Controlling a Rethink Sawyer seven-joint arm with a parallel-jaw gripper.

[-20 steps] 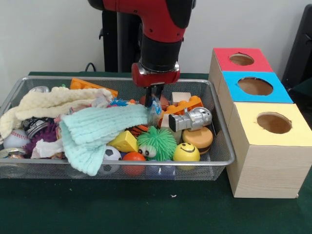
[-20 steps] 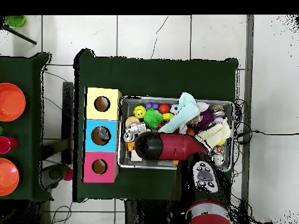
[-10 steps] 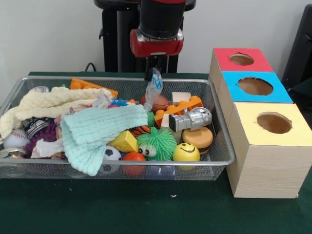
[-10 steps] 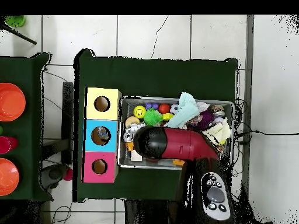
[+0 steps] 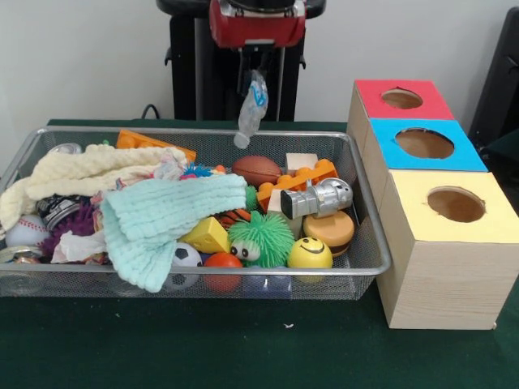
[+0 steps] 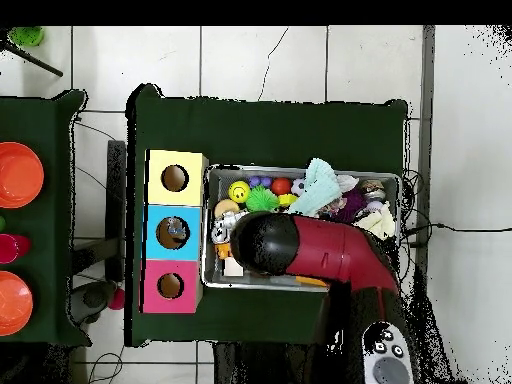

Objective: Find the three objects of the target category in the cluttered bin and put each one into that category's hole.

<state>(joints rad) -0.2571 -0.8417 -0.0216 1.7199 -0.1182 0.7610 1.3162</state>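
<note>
A small clear plastic bottle [image 5: 251, 108] hangs above the back of the wire bin [image 5: 369, 243], pinched at its top by the gripper [image 5: 258, 58] — jaws clenched on it. It looks light, thin-walled and slippery; the neck seems the surest hold. The overhead view hides it under the arm [image 6: 320, 255], and its label is unreadable.

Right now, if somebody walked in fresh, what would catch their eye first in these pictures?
Probably the small crumpled plastic bottle dangling from the gripper, its jaws shut on the bottle's top, well above the wire bin. Next, the bin's bright clutter: a mint green cloth draped across the middle, a fuzzy green ball and a yellow smiley ball at the front. Beside the bin stand three boxes with round holes, topped red, blue and yellow.
</note>
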